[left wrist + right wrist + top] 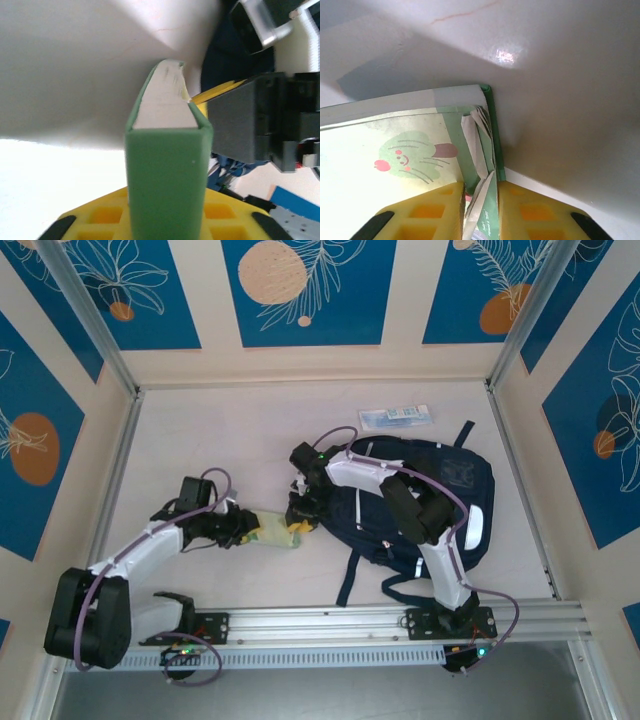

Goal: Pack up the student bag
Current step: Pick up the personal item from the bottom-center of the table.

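Nearest the lens, left wrist view: yellow left fingers [100, 217], closed narrow on the spine end of a green book [167, 165], pale page block facing away from the camera.

Right wrist view, equally close: yellow right fingers [535, 210], pinched onto the opposite edge of the same book, one finger on each side of the cover and loose pages; illustrated cover off to the left, bare pale desk [560, 75] beyond.

Top view, near the middle of the desk: book held at both ends, long axis roughly left to right, between the two sets of fingers.

Just to the right of the book: student bag [455, 475], lying flat, dark navy, straps trailing toward the near rail, right forearm crossing above it. Opening not discernible from here.

Judged bearing for the coming move: bag to the right of the book, in line with its long axis; right arm nearer, left arm on the far side of the book from the bag.

Farthest: small flat blue and white packet [395, 417] beyond the bag.
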`<act>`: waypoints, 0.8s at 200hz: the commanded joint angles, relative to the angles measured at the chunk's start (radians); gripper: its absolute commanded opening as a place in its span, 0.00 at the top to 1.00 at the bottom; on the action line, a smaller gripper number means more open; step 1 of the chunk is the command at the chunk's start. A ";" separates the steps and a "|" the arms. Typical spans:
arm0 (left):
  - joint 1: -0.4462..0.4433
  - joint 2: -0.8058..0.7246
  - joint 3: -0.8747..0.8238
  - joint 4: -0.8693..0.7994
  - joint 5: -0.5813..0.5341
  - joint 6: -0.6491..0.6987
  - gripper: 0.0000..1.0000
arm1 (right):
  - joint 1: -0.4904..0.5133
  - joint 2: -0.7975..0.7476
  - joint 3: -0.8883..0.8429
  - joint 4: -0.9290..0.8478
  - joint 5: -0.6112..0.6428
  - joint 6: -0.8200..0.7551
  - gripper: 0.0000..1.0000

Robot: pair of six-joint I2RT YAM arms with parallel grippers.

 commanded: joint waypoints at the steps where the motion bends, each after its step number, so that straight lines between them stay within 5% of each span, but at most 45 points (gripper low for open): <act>1: -0.018 0.001 0.050 -0.059 0.007 0.055 0.90 | 0.013 -0.019 -0.046 -0.010 0.045 0.011 0.73; 24: -0.018 -0.054 0.068 -0.093 -0.030 0.058 1.00 | 0.002 -0.086 -0.072 -0.007 0.066 0.010 0.65; 91: -0.025 -0.165 0.209 -0.216 -0.118 -0.006 1.00 | -0.022 -0.390 -0.073 -0.109 0.165 -0.052 0.46; 143: -0.054 -0.249 0.368 -0.416 -0.217 0.016 1.00 | -0.028 -0.600 -0.083 -0.267 0.510 -0.059 0.36; 160: -0.063 -0.252 0.407 -0.452 -0.231 0.011 1.00 | -0.028 -0.630 -0.090 -0.298 0.640 -0.028 0.23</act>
